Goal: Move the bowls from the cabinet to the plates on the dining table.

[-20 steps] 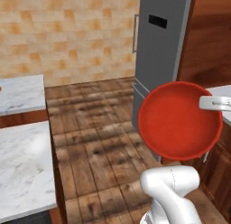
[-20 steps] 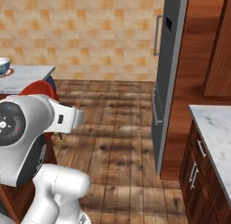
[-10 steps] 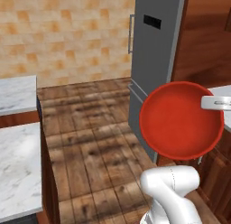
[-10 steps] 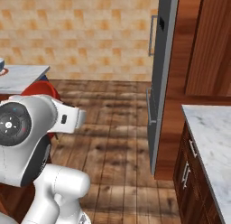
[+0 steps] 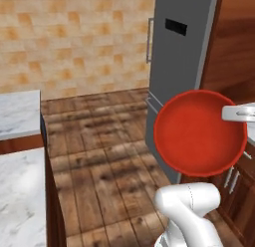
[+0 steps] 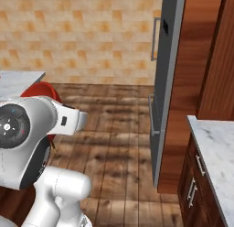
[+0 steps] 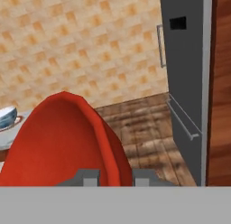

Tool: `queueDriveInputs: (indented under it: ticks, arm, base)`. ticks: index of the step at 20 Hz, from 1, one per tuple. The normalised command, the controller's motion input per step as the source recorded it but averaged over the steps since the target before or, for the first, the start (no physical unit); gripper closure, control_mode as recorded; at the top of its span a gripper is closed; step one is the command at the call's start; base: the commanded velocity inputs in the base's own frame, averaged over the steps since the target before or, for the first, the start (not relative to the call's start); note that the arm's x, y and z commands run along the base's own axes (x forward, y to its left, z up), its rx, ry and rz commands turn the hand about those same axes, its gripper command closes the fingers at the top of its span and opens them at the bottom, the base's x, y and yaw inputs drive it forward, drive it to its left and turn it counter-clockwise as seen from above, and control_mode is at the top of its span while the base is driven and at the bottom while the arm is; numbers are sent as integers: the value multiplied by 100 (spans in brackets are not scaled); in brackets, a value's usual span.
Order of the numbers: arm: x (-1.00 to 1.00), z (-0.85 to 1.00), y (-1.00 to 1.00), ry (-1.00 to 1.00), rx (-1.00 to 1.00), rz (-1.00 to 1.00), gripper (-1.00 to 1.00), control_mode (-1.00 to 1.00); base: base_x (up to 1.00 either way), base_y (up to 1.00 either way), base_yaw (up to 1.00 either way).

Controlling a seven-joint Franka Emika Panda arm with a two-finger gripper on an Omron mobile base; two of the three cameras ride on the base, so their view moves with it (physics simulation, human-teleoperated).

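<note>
Hand view shows you the gripper [image 7: 116,177] with its fingers [image 7: 88,177] drawn narrow, pinching the rim of the red bowl [image 7: 63,142], carried tilted on edge above the wooden floor [image 5: 99,166], beside the grey refrigerator [image 5: 179,66].

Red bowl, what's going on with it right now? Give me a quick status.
Gripper shut on round solid red bowl, carried tilted above wooden floor. Tall grey fridge close beside. Path ahead looks open.

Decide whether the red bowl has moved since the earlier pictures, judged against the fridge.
Yes. In the left base view the red bowl now overlaps the grey fridge more than before; the whole scene shifted, so the base carried it.
</note>
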Motion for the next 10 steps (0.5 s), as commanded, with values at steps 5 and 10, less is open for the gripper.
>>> queueDriveInputs:
  ticks: [5,10]
  arm:
    - [0,0,0,0,0,0,100,100]
    - [0,0,0,0,0,0,100,100]
  base:
    - [66,1,0]
    - [70,0,0]
